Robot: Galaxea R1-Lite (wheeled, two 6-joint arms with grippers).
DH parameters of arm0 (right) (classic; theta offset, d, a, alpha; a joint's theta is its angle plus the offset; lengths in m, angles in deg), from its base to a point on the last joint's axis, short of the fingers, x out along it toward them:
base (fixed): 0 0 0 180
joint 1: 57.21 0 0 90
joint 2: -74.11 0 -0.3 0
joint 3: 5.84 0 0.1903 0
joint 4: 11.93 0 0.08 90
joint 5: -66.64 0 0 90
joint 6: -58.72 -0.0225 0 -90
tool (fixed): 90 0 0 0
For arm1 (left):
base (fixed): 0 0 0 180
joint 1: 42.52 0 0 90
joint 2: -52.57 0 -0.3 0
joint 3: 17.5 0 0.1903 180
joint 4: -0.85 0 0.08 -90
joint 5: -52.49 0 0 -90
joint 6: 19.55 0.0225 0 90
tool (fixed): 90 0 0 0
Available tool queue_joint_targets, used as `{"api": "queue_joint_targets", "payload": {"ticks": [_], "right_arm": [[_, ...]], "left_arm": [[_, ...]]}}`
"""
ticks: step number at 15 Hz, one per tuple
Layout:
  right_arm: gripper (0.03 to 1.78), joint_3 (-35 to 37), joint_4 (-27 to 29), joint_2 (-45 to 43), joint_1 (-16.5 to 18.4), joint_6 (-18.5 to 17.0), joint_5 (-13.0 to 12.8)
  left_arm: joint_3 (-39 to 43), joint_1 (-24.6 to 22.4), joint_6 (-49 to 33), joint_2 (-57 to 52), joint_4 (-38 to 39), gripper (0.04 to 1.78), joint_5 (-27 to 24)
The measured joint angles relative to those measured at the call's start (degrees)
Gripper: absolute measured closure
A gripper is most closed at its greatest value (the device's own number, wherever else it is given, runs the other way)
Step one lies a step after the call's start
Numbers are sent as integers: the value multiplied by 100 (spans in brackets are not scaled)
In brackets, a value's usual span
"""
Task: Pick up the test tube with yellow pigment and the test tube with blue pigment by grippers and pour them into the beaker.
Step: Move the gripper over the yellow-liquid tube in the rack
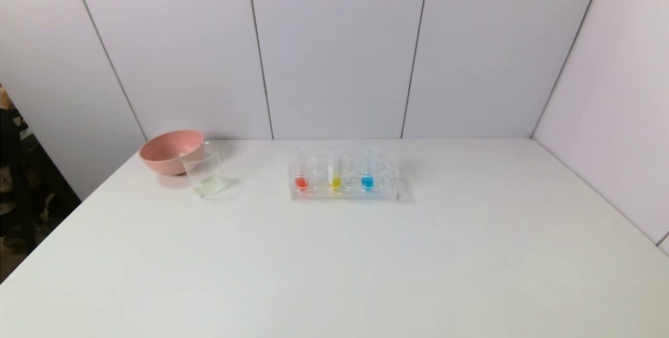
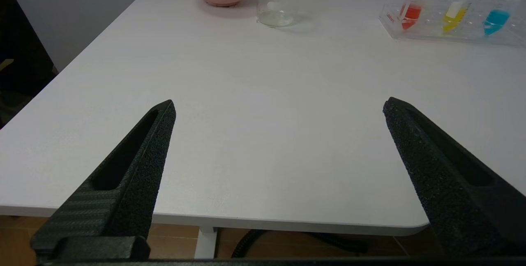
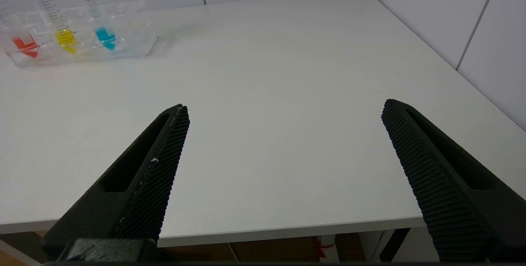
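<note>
The test tube with yellow pigment stands upright in a clear rack at mid-table, and the test tube with blue pigment stands just right of it. They show again as the yellow tube and the blue tube. The clear beaker stands left of the rack. My left gripper is open and empty, back at the table's near edge. My right gripper is likewise open and empty there. Neither shows in the head view.
A red-liquid tube fills the rack's left slot. A pink bowl sits just behind and left of the beaker, close to it. Walls close the table at the back and right; its left edge drops off.
</note>
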Motion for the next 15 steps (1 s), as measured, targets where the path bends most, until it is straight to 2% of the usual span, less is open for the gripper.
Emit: {"api": "queue_joint_targets", "payload": {"ticks": [15], "right_arm": [[10, 0, 0, 0, 0, 0, 0]], "left_arm": [[-41, -2, 149, 0, -2, 6, 6]]}}
